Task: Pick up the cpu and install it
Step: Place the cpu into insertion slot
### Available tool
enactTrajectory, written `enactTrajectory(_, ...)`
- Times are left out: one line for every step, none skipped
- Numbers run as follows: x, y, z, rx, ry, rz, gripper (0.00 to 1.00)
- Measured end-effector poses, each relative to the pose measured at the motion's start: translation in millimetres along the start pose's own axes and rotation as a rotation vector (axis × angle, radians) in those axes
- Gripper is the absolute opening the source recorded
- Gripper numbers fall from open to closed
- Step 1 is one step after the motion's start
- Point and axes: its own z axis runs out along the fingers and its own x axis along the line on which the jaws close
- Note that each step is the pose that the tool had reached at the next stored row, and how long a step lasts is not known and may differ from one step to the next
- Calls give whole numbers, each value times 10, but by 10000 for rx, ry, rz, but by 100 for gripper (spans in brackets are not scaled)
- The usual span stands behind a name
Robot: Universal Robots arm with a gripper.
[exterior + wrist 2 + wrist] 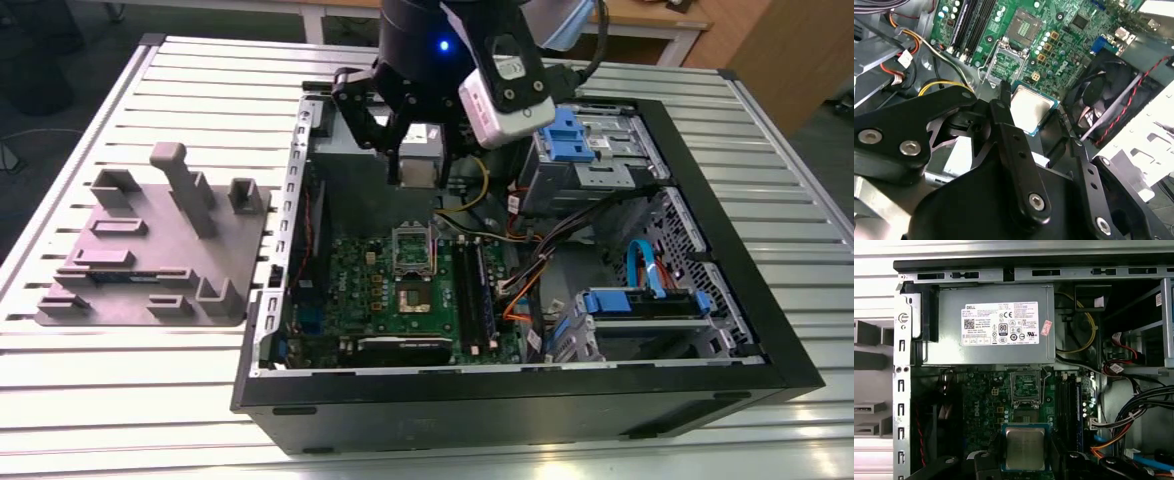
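My gripper (418, 160) is shut on the cpu (419, 158), a small flat square chip with a silvery-grey top. It hangs inside the open black computer case (747, 330), above the green motherboard (360, 290). In both wrist views the cpu (1025, 447) (1029, 106) sits between the black fingers (981, 462). The empty socket (1025, 413) (416, 296) lies on the board below, its metal load plate (1025, 385) (411, 248) swung up open.
A grey power supply box (989, 325) with a white label fills the case's far end. A black fan (1104, 100), memory slots (474, 290), loose cables (534, 260) and blue drive cages (641, 305) surround the socket. A grey fixture tray (147, 250) stands on the table at the exterior view's left.
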Motion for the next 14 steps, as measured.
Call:
enactTrajectory(-1, -14, 17, 1, 1, 0, 47)
enactTrajectory(-2, -31, 34, 1, 1, 0, 47)
enactTrajectory(-3, -50, 50, 2, 2, 0, 47)
enactTrajectory(-5, -80, 69, -3, 1, -1, 47)
enactTrajectory(-6, -108, 87, -8, 0, -1, 47)
enactTrajectory(-7, -128, 104, -8, 0, -1, 47)
enactTrajectory(-9, -140, 122, -8, 0, 0, 47)
enactTrajectory(-9, -150, 139, -9, 0, -1, 47)
enactTrajectory(-10, -159, 157, -7, 0, 0, 47)
enactTrajectory(-11, -168, 175, -6, 1, -1, 47)
enactTrajectory(-11, -175, 193, -7, 1, 0, 47)
enactTrajectory(-12, -181, 210, -7, 0, 0, 47)
enactTrajectory(-12, -184, 220, -9, 0, 1, 47)
enactTrajectory(-12, -184, 224, -7, 1, 1, 47)
